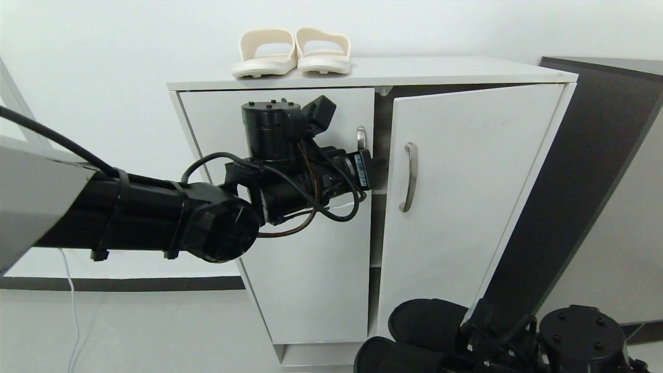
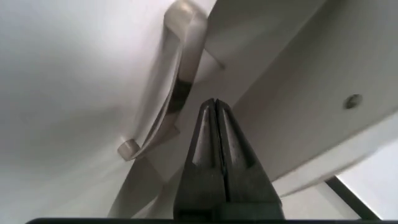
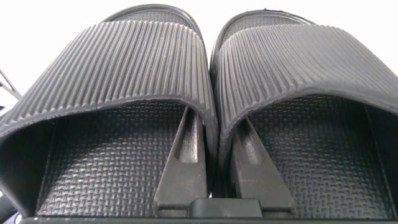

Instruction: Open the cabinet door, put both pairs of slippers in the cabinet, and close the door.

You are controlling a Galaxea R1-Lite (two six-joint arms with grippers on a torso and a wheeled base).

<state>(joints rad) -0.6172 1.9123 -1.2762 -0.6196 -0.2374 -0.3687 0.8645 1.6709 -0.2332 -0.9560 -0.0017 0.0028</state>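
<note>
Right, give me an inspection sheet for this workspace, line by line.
Surface: cabinet top, white.
Job's things: cream slippers side by side on the cabinet top; black slippers held low before the cabinet; right door ajar, dark gap beside the left door.
Clutter: nothing seen.
Grippers: left gripper shut, empty, tip beside the left door's handle; right gripper clamps the black slippers' adjoining walls.
Cables: black cables looped at the left wrist; white cord down the wall.
Surroundings: dark stripe along the wall's foot.

The black slippers (image 3: 149, 68) are matt ribbed rubber, cream slippers (image 1: 292, 54) smooth, cabinet (image 1: 466, 181) smooth, handles (image 1: 411, 176) brushed metal.
</note>
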